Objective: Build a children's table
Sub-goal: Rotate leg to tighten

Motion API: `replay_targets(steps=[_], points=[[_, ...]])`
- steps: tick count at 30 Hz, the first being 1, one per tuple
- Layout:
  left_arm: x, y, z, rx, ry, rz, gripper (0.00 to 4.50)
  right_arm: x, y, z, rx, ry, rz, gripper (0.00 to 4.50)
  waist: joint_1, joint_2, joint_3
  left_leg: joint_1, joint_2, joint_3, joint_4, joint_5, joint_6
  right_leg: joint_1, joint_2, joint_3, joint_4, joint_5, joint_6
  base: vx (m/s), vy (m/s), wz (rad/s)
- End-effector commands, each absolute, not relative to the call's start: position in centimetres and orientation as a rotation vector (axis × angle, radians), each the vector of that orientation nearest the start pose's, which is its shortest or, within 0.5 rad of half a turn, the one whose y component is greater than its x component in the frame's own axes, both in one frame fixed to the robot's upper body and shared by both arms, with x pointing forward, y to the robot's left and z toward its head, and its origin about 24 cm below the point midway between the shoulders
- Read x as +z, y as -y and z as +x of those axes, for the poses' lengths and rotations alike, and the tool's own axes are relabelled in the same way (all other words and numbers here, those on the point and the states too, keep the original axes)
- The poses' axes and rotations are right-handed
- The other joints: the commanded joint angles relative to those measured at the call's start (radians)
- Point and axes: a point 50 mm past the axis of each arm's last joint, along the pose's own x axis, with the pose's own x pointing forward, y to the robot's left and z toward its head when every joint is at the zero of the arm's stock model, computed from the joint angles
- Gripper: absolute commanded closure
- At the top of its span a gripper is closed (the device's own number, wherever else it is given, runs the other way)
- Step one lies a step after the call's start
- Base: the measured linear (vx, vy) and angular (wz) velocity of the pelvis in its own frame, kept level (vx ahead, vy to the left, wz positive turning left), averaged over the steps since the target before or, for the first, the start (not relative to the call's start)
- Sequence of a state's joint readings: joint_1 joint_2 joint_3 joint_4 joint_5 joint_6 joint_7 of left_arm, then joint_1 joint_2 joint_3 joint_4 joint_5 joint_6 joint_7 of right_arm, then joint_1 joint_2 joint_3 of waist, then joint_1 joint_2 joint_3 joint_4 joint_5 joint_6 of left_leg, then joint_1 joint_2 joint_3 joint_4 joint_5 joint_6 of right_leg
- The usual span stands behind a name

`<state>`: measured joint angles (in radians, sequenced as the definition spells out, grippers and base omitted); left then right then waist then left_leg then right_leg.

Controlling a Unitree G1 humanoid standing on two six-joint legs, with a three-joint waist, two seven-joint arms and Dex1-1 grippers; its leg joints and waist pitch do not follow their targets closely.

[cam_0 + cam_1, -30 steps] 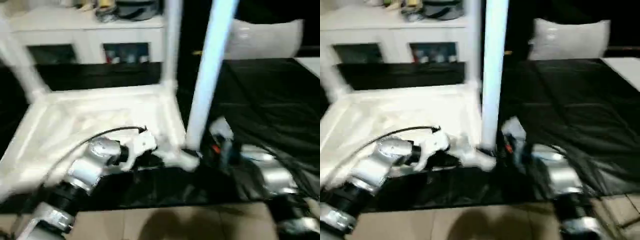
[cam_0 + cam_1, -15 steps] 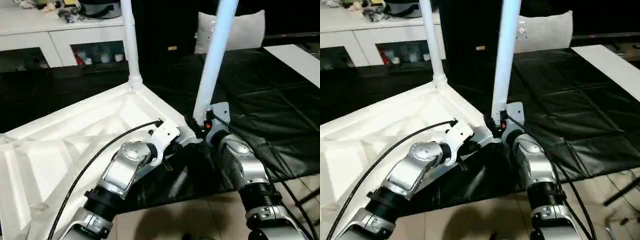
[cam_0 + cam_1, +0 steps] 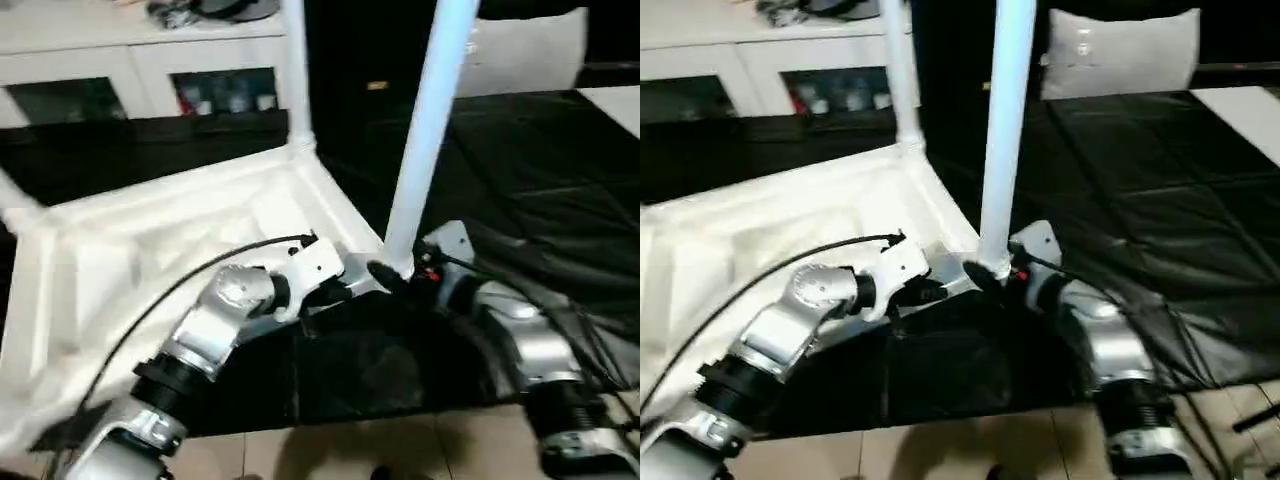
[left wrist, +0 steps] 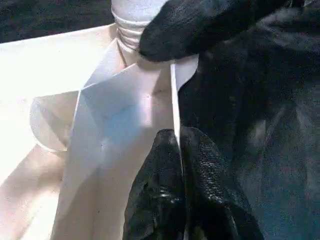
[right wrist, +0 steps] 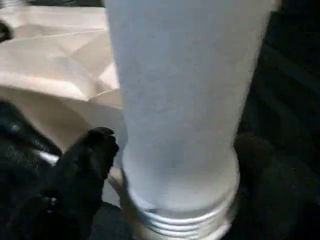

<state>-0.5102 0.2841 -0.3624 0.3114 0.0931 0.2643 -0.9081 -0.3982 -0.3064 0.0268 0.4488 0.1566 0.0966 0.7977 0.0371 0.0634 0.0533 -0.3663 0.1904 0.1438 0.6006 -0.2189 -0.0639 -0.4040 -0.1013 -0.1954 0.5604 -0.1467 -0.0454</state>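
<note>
The children's table top (image 3: 150,230) lies upside down, ribbed underside up. One white leg (image 3: 425,130) stands upright in the near right corner socket, another leg (image 3: 294,70) in the far corner, and a third leg (image 3: 15,200) leans at the left edge. My left gripper (image 4: 180,145) is shut on the top's thin rim (image 4: 172,100) just beside the near leg. My right gripper (image 5: 175,150) is open around that leg's threaded base, with one finger (image 5: 85,160) on each side of it.
A white cabinet (image 3: 130,60) with glass doors stands behind the table. A black sheet (image 3: 540,170) covers the work table to the right, with a white pillow (image 3: 1120,50) at its far end. Bare tiles (image 3: 330,450) show near my arms.
The head views have swung and tilted. Both grippers stay at the same near right corner, and the leg there still stands upright.
</note>
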Motion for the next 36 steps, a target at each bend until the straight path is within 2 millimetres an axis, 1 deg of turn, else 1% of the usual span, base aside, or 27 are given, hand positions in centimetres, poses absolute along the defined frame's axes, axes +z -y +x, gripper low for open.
replay_targets(steps=[1,2,3,4,5,6,7,8,9,10,11,12,13,14,15,16,17,19,20,21,24,29,32,33,34,35,36], points=[[4.6,-9.5,30.1,-1.221,-0.418,0.536,4.50,5.6,16.9,31.1,0.841,-0.177,-0.093,0.10,0.012,-0.008,-0.084,-0.010,0.044,-0.010,-0.050,0.021,0.165,0.078,-0.073,0.080,-0.032,-0.076,-0.165,0.000,0.000,0.00],[4.4,-10.1,29.7,-1.287,-0.434,0.553,4.50,6.0,17.4,30.7,0.917,-0.193,-0.093,0.10,0.017,-0.010,-0.082,-0.007,0.045,-0.006,-0.051,0.001,0.166,0.077,-0.073,0.080,-0.038,-0.112,-0.162,0.000,0.000,0.00],[4.4,-10.5,29.5,-1.320,-0.444,0.559,4.50,6.3,17.6,30.5,0.961,-0.203,-0.094,0.10,0.017,-0.010,-0.082,-0.007,0.045,-0.006,-0.051,0.001,0.166,0.077,-0.073,0.080,-0.038,-0.112,-0.162,0.000,0.000,0.00],[4.4,-11.0,29.2,-1.368,-0.453,0.573,4.50,6.7,17.8,30.1,1.030,-0.215,-0.100,0.10,0.029,-0.011,-0.079,-0.007,0.045,-0.003,-0.054,-0.043,0.162,0.081,-0.072,0.080,-0.043,-0.185,-0.141,0.000,0.000,0.00],[4.4,-11.1,29.2,-1.382,-0.452,0.579,4.50,6.7,17.8,30.0,1.051,-0.215,-0.103,0.10,0.031,-0.010,-0.076,-0.005,0.046,-0.003,-0.055,-0.054,0.157,0.078,-0.072,0.079,-0.048,-0.212,-0.133,0.000,0.000,0.00],[4.4,-11.2,29.1,-1.406,-0.451,0.587,4.50,6.9,17.8,29.8,1.088,-0.216,-0.110,0.10,0.037,-0.013,-0.074,-0.003,0.045,0.000,-0.056,-0.084,0.143,0.075,-0.071,0.078,-0.055,-0.268,-0.114,0.000,0.000,0.00],[4.5,-11.6,29.0,-1.451,-0.450,0.599,4.50,7.1,17.8,29.5,1.159,-0.218,-0.122,0.10,0.038,-0.014,-0.070,-0.003,0.046,0.000,-0.060,-0.114,0.125,0.075,-0.070,0.078,-0.061,-0.318,-0.098,0.000,0.000,0.00],[4.5,-11.7,28.9,-1.468,-0.451,0.605,4.50,7.1,17.8,29.4,1.183,-0.223,-0.122,0.10,0.041,-0.016,-0.067,0.003,0.043,0.003,-0.062,-0.144,0.107,0.072,-0.069,0.081,-0.070,-0.375,-0.079,0.000,0.000,0.00],[4.6,-11.7,28.9,-1.480,-0.454,0.610,4.50,7.1,17.7,29.3,1.204,-0.225,-0.121,0.10,0.042,-0.017,-0.065,0.007,0.041,0.005,-0.063,-0.158,0.098,0.068,-0.067,0.082,-0.074,-0.403,-0.073,0.000,0.000,0.00],[4.6,-11.9,28.9,-1.509,-0.461,0.618,4.50,7.2,17.6,29.1,1.247,-0.229,-0.118,0.10,0.044,-0.025,-0.062,0.008,0.036,0.007,-0.064,-0.175,0.087,0.070,-0.066,0.083,-0.080,-0.457,-0.055,0.000,0.000,0.00],[4.7,-11.9,28.8,-1.520,-0.462,0.622,4.50,7.2,17.5,29.0,1.260,-0.230,-0.116,0.25,0.051,-0.020,-0.065,0.017,0.037,0.009,-0.064,-0.172,0.083,0.065,-0.068,0.085,-0.084,-0.484,-0.045,0.000,0.000,0.00],[4.7,-11.9,28.8,-1.542,-0.465,0.629,4.50,7.3,17.4,28.9,1.288,-0.232,-0.111,0.35,0.053,-0.021,-0.065,0.016,0.038,0.008,-0.064,-0.166,0.084,0.065,-0.066,0.085,-0.084,-0.483,-0.043,0.000,0.000,0.00],[4.7,-12.0,28.7,-1.559,-0.467,0.636,4.50,7.3,17.3,28.8,1.310,-0.234,-0.105,0.35,0.059,-0.023,-0.068,0.017,0.041,0.007,-0.065,-0.158,0.083,0.064,-0.066,0.086,-0.081,-0.468,-0.047,0.000,0.000,0.00],[4.8,-11.9,28.6,-1.592,-0.465,0.644,4.50,7.4,17.1,28.6,1.347,-0.242,-0.100,0.35,0.061,-0.022,-0.068,0.017,0.043,0.006,-0.066,-0.155,0.084,0.064,-0.066,0.088,-0.078,-0.459,-0.049,0.000,0.000,0.00],[4.8,-11.9,28.6,-1.599,-0.464,0.646,4.50,7.3,17.1,28.6,1.356,-0.247,-0.103,0.61,0.063,-0.021,-0.070,0.016,0.045,0.006,-0.066,-0.146,0.086,0.063,-0.065,0.089,-0.074,-0.436,-0.057,0.000,0.000,0.00],[4.8,-11.8,28.6,-1.617,-0.463,0.652,4.50,7.1,16.9,28.5,1.381,-0.267,-0.110,0.72,0.066,-0.022,-0.072,0.016,0.047,0.005,-0.066,-0.136,0.086,0.063,-0.065,0.091,-0.070,-0.409,-0.067,0.000,0.000,0.00],[4.8,-11.8,28.6,-1.619,-0.463,0.652,4.50,7.1,16.9,28.5,1.384,-0.270,-0.109,0.72,0.067,-0.022,-0.073,0.016,0.048,0.006,-0.066,-0.130,0.086,0.064,-0.066,0.092,-0.068,-0.396,-0.072,0.000,0.000,0.00],[4.8,-11.7,28.6,-1.624,-0.459,0.657,4.50,6.9,16.9,28.4,1.396,-0.281,-0.108,0.84,0.076,-0.022,-0.076,0.014,0.049,0.006,-0.064,-0.108,0.087,0.065,-0.067,0.095,-0.060,-0.359,-0.088,0.000,0.000,0.00],[4.8,-11.7,28.7,-1.621,-0.456,0.659,4.50,6.9,16.9,28.3,1.401,-0.288,-0.103,0.93,0.078,-0.023,-0.077,0.014,0.048,0.007,-0.063,-0.105,0.088,0.064,-0.066,0.096,-0.060,-0.351,-0.090,0.000,0.000,0.00],[4.8,-11.7,28.8,-1.618,-0.456,0.660,4.50,6.9,16.9,28.3,1.404,-0.291,-0.102,1.12,0.082,-0.024,-0.077,0.013,0.047,0.008,-0.063,-0.100,0.089,0.066,-0.066,0.096,-0.058,-0.344,-0.094,0.000,0.000,0.00],[4.8,-11.9,29.0,-1.609,-0.455,0.663,4.50,6.8,16.9,28.2,1.424,-0.305,-0.102,1.25,0.086,-0.026,-0.076,0.012,0.044,0.009,-0.062,-0.101,0.087,0.067,-0.066,0.094,-0.060,-0.356,-0.088,0.000,0.000,0.00],[4.6,-12.2,28.9,-1.618,-0.462,0.661,4.50,6.7,16.9,28.1,1.441,-0.315,-0.099,1.79,0.088,-0.028,-0.074,0.014,0.039,0.010,-0.063,-0.123,0.071,0.066,-0.065,0.090,-0.072,-0.434,-0.049,0.000,0.000,0.00],[4.4,-12.3,28.8,-1.622,-0.469,0.653,4.50,6.6,16.8,27.9,1.450,-0.322,-0.083,2.03,0.088,-0.028,-0.075,0.015,0.042,0.008,-0.064,-0.119,0.071,0.065,-0.064,0.090,-0.071,-0.431,-0.047,0.000,0.000,0.00],[4.4,-12.2,28.8,-1.622,-0.469,0.651,4.50,6.5,16.8,27.9,1.451,-0.323,-0.080,2.03,0.088,-0.031,-0.075,0.014,0.043,0.008,-0.064,-0.118,0.072,0.064,-0.065,0.090,-0.069,-0.424,-0.049,0.000,0.000,0.00],[4.4,-12.2,28.7,-1.618,-0.468,0.627,4.50,6.5,16.7,27.8,1.448,-0.321,-0.056,2.12,0.089,-0.030,-0.076,0.014,0.044,0.009,-0.064,-0.116,0.073,0.064,-0.065,0.091,-0.069,-0.417,-0.053,0.000,0.000,0.00],[4.4,-12.2,28.6,-1.616,-0.466,0.611,4.50,6.5,16.6,27.7,1.448,-0.321,-0.049,2.29,0.089,-0.033,-0.077,0.014,0.045,0.009,-0.064,-0.115,0.073,0.065,-0.065,0.091,-0.067,-0.410,-0.057,0.000,0.000,0.00],[4.4,-12.1,28.6,-1.615,-0.465,0.597,4.50,6.5,16.5,27.7,1.449,-0.322,-0.045,2.34,0.089,-0.032,-0.076,0.013,0.045,0.009,-0.064,-0.111,0.073,0.065,-0.065,0.092,-0.065,-0.403,-0.059,0.000,0.000,0.00]])
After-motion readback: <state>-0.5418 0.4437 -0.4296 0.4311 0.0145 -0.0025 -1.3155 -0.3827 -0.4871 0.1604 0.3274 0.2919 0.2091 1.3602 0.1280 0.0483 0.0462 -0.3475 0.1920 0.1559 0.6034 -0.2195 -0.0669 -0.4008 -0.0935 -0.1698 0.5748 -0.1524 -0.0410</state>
